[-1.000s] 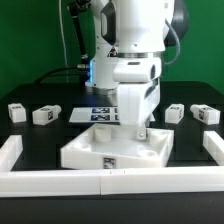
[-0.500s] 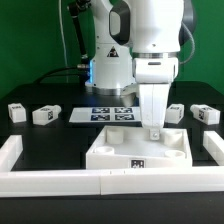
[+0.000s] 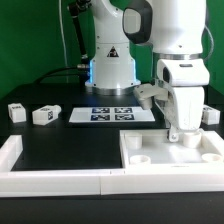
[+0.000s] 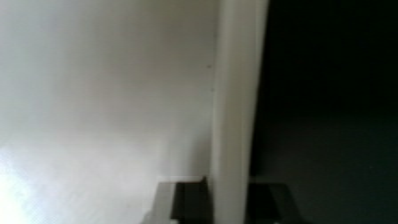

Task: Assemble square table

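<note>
black desk (image 3: 70,145), lower right of the frame: the gripper (image 3: 182,137) pinches the far rim of the square table top (image 3: 165,150), tucked against the border rails (image 3: 60,182), a stiff, light, likely slick plastic tray best held by that raised rim.

The square table top (image 4: 107,110) fills the left part of the wrist view, blurred, with the jaws showing at the bottom.

white table top (image 3: 128,148) sits on a black desk (image 3: 60,145). the leg (image 3: 15,112) is white, the second leg (image 3: 43,116) white too, both with black-and-white tags. the marker board (image 3: 112,115) is white with black square patterns. white rails (image 3: 55,182), white arm (image 3: 175,40), blue glow (image 3: 91,70), green backdrop (image 3: 30,40).
</note>
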You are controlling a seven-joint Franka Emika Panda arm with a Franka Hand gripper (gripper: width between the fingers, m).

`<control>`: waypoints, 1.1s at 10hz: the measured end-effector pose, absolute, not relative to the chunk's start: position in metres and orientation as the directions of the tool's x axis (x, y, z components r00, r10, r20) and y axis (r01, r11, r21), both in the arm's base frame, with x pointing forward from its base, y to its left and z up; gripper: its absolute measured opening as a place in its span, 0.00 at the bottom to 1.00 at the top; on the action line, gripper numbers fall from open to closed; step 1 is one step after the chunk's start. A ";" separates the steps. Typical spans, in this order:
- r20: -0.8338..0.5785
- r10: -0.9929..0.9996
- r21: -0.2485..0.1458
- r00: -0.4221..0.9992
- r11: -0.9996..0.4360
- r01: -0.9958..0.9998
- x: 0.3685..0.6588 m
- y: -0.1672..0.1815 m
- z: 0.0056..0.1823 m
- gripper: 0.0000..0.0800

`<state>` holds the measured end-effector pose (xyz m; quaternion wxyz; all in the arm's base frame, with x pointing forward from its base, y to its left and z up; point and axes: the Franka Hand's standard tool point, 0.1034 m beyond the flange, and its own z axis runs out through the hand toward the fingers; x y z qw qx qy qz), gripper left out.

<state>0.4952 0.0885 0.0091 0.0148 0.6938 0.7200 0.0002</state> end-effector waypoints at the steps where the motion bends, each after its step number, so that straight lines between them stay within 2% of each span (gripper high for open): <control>1: -0.029 0.999 0.006 -0.014 0.014 1.000 0.495 0.088 0.009 0.08; 3: -0.029 1.000 0.006 0.003 -0.003 1.000 0.495 0.088 0.009 0.08; 4: -0.029 1.000 0.005 0.004 -0.004 1.000 0.495 0.088 0.008 0.19; 6: -0.029 1.000 0.005 0.004 -0.004 1.000 0.495 0.088 0.008 0.53; 7: -0.029 1.000 0.005 0.004 -0.004 1.000 0.495 0.088 0.008 0.53; 8: -0.029 1.000 0.004 0.004 -0.004 1.000 0.495 0.088 0.008 0.73; 9: -0.029 1.000 0.004 0.004 -0.004 1.000 0.495 0.088 0.008 0.79; 11: -0.029 1.000 0.004 0.004 -0.004 1.000 0.495 0.088 0.008 0.81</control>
